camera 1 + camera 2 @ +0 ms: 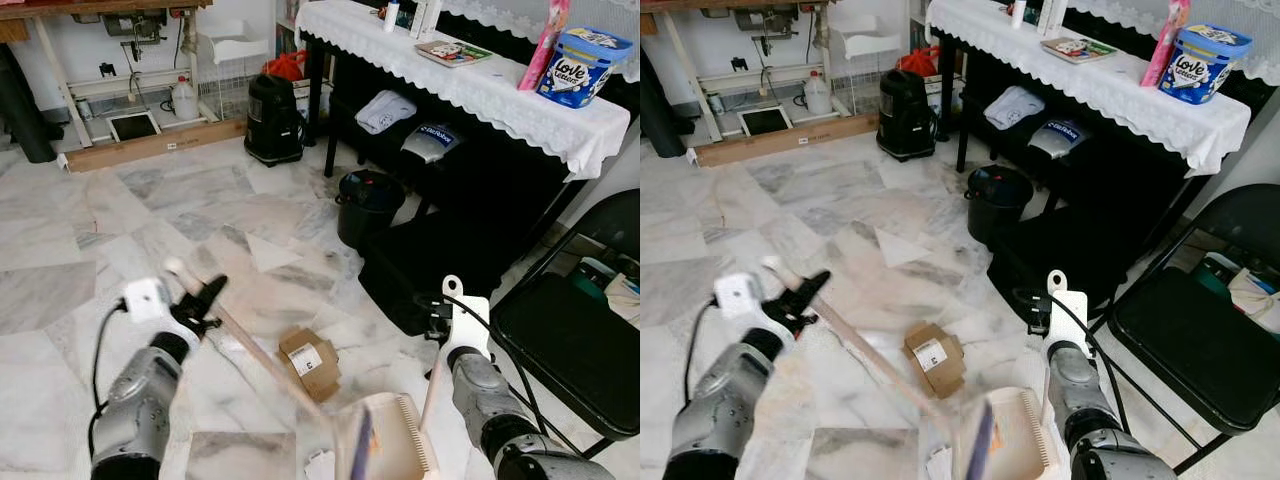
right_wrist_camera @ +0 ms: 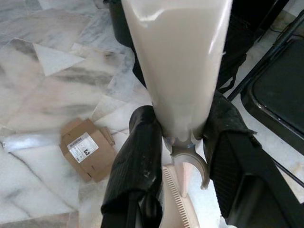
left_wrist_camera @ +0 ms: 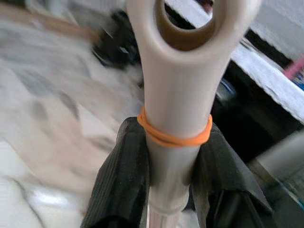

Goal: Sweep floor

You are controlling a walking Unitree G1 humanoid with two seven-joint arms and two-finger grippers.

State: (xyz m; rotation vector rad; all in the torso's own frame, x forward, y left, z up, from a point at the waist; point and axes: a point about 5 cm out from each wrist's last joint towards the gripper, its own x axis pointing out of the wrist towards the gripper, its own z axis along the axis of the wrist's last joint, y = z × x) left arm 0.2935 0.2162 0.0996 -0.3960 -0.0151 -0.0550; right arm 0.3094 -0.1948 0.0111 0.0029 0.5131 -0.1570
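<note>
Marble floor, grey-veined, is recorded in the left eye view, with one flattened cardboard box lying on it between the two arms. One left gripper is seen low on the left, its jaws clamped on one cream broom handle, which slants down toward the box. One right gripper is seen low on the right, its jaws clamped on one cream dustpan handle; one dustpan, comb-edged, hangs below it just above the floor. One black bucket, one black vacuum cleaner and one black folding chair are counted.

In the right eye view, one long surface under a white lace cloth is listed at the upper right, bearing one blue tub and one pink bottle. One white tray lies by the far wall.

In the left wrist view, two black fingers are pressed to either side of the broom handle, which is ringed by one orange rubber band; the background is blurred.

In the right wrist view, two black fingers grip the dustpan handle, and the cardboard box is shown on the floor beside them, with one white label on it.
</note>
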